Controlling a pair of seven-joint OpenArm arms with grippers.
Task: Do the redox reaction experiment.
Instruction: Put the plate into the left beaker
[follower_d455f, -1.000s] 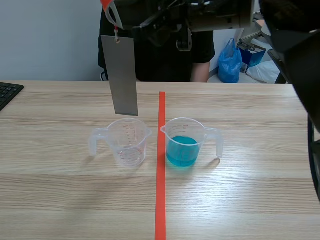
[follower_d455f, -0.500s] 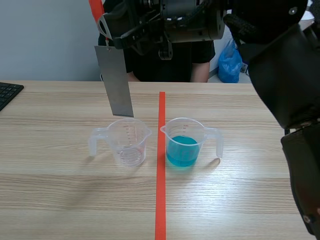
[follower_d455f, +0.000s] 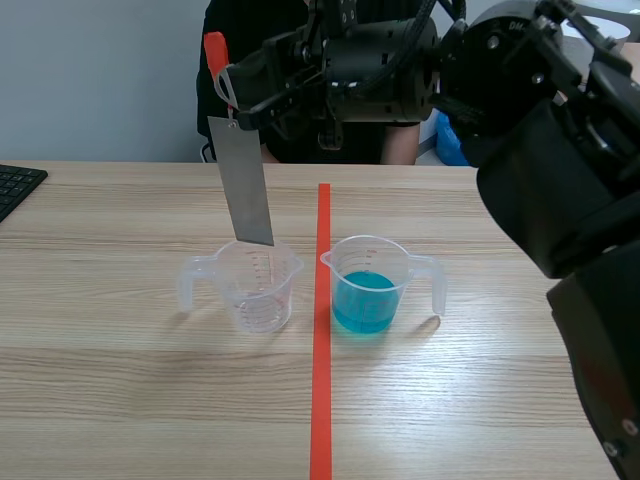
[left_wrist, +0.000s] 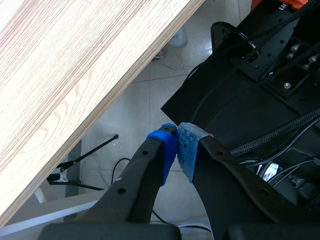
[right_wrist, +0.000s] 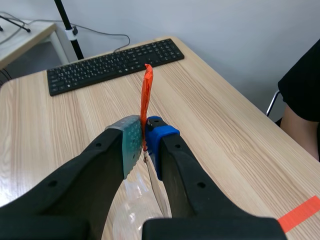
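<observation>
Your right end effector (right_wrist: 144, 134) is clamped on the orange tag (right_wrist: 145, 95), with the tag pinched between the two pads. The metal strip (follower_d455f: 245, 180) hangs from that tag. The right arm comes in from its own side and reaches past the middle, high above the table (follower_d455f: 120, 380).

The strip's long axis runs almost straight up and down, with a slight lean. Its lower end sits right at the mouth of the clear cup (follower_d455f: 258, 285), which looks empty, and you cannot tell from here whether the tip is already below the rim.

The cup of blue liquid (follower_d455f: 365, 285) is not under the strip. It stands to the robot's right of the strip, just across the orange tape line (follower_d455f: 321, 400), near the clear cup but not touching it. I judge that the strip has to go straight down into the clear cup.

The right arm already carries the strip, so it is the arm to use. Your left end effector (left_wrist: 177, 150) is off past the table edge, pads closed together on nothing.

There are:
- one metal strip and one orange tag
- two cups, one with blue liquid
- one tape line
- one keyboard (follower_d455f: 15, 185) at the table's left edge

A person (follower_d455f: 400, 135) sits across the table.
</observation>
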